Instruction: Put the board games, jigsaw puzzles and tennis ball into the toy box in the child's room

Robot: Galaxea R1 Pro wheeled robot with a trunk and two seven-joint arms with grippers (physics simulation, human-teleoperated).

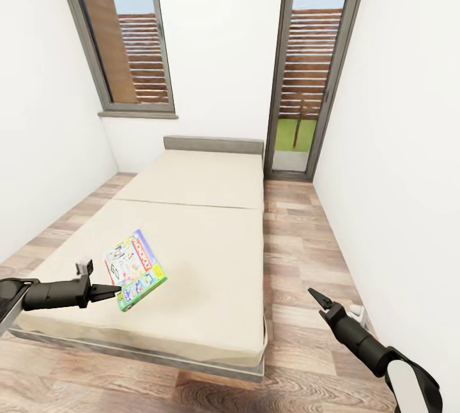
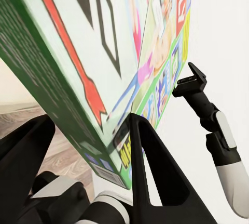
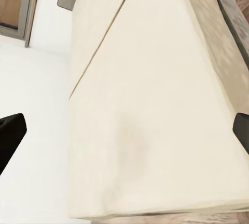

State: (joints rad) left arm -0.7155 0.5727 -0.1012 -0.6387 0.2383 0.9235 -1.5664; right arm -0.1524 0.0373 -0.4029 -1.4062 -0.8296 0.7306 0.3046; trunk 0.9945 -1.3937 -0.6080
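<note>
- The left end effector (image 1: 110,291) is clamped on the near edge of the green-edged cartoon board game (image 1: 134,269), holding it tilted above the bed (image 1: 211,260); in the left wrist view the box edge sits between both fingers (image 2: 150,167).
- The box's long axis runs away from the left end effector, up and out over the mattress.
- The right end effector (image 1: 319,299) hangs empty over the floor, well apart from the game; its fingers look spread in its wrist view.
- The toy box's direction cannot be told.

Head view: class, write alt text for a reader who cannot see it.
The left gripper holds a flat green-edged cartoon-covered board game box tilted over a low beige bed. The right gripper hangs beside it over wood-plank floor.
</note>
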